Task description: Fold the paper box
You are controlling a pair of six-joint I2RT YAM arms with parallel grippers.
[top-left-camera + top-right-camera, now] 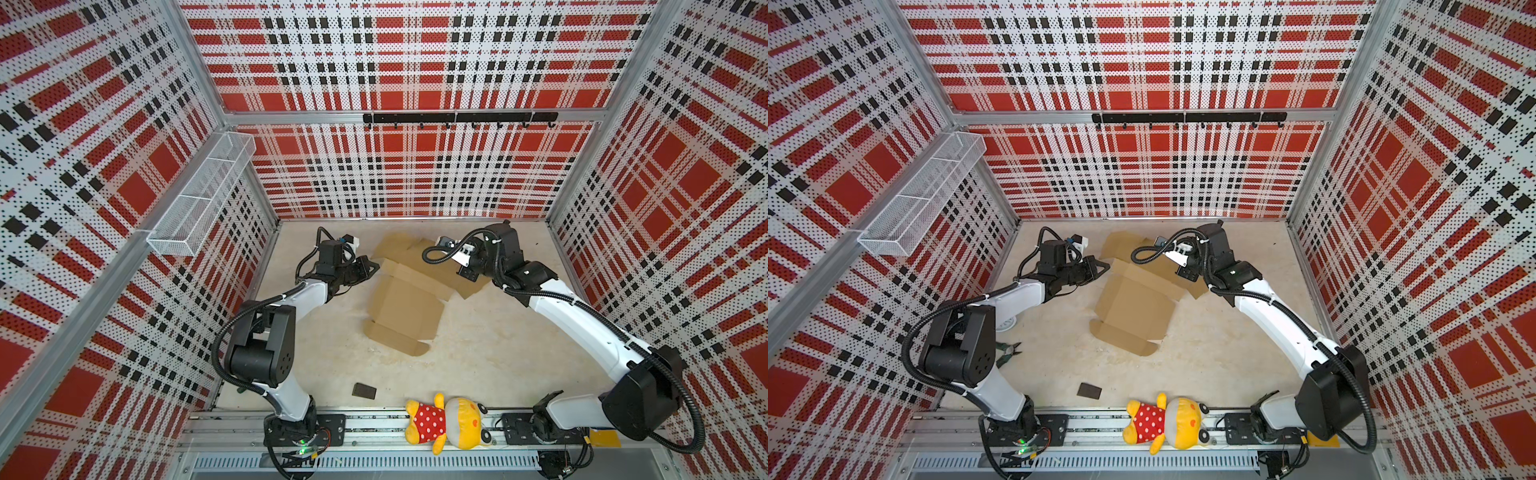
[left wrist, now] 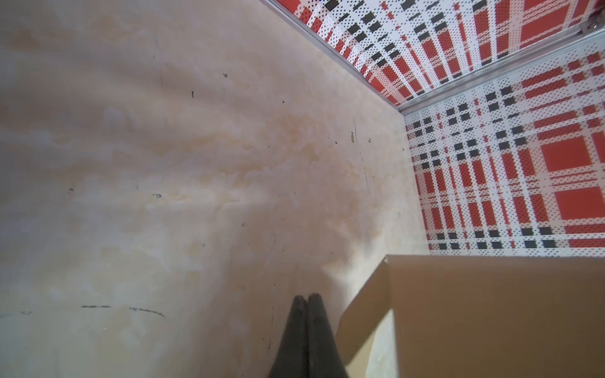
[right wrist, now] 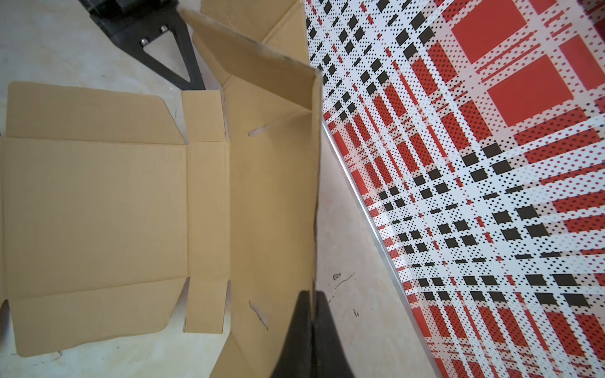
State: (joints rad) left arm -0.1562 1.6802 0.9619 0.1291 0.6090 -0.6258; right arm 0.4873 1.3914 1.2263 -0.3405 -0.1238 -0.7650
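The paper box [image 1: 405, 307] is lying open near the far edge of the tabletop [image 1: 478, 353]. We are judging it light and stiff, bending only at creases. Our right fingers [image 3: 296, 333] are pinching its raised wall edge; our left fingers [image 2: 291, 333] are closed, empty, beside it.

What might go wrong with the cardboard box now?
1. The right end effector pinches only the thin edge of a raised flap of the paper box; it might slip free.
2. The left end effector is shut beside the box, holding nothing, so the box might slide on the table.
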